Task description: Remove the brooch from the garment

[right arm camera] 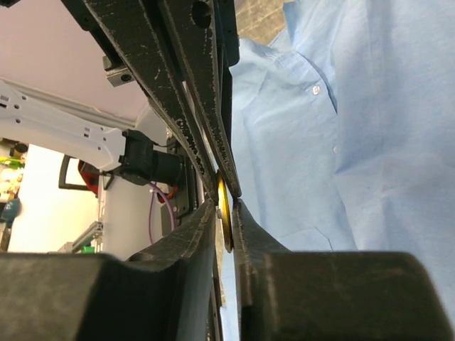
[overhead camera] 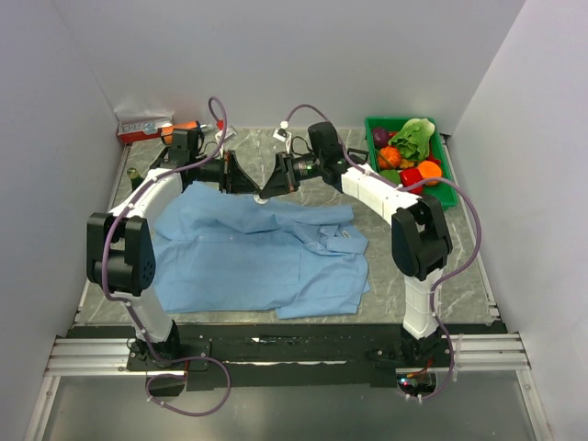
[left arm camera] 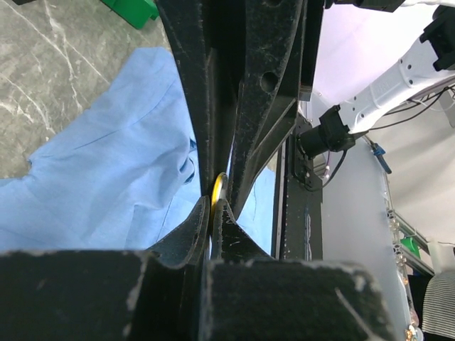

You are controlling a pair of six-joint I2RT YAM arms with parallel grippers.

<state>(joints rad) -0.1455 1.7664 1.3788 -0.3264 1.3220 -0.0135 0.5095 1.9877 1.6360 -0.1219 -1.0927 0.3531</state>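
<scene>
The brooch (right arm camera: 225,217) sat edge-on, a thin gold disc, where the two grippers met tip to tip above the far edge of the garment (overhead camera: 257,253). The right gripper (right arm camera: 225,206) had its fingers drawn narrow, with the disc pinched between them. The left gripper (left arm camera: 215,212) was equally narrow and closed on the same disc from the opposite side. The blue shirt lay spread flat on the tabletop (overhead camera: 423,266), and no cloth could be seen pulled up between the fingers. The disc looked light, stiff and probably slick, so it could easily twist out of a tip grip. Holding it across its flat faces seemed safest. The thin, limp cloth would likely lift with any pull.
</scene>
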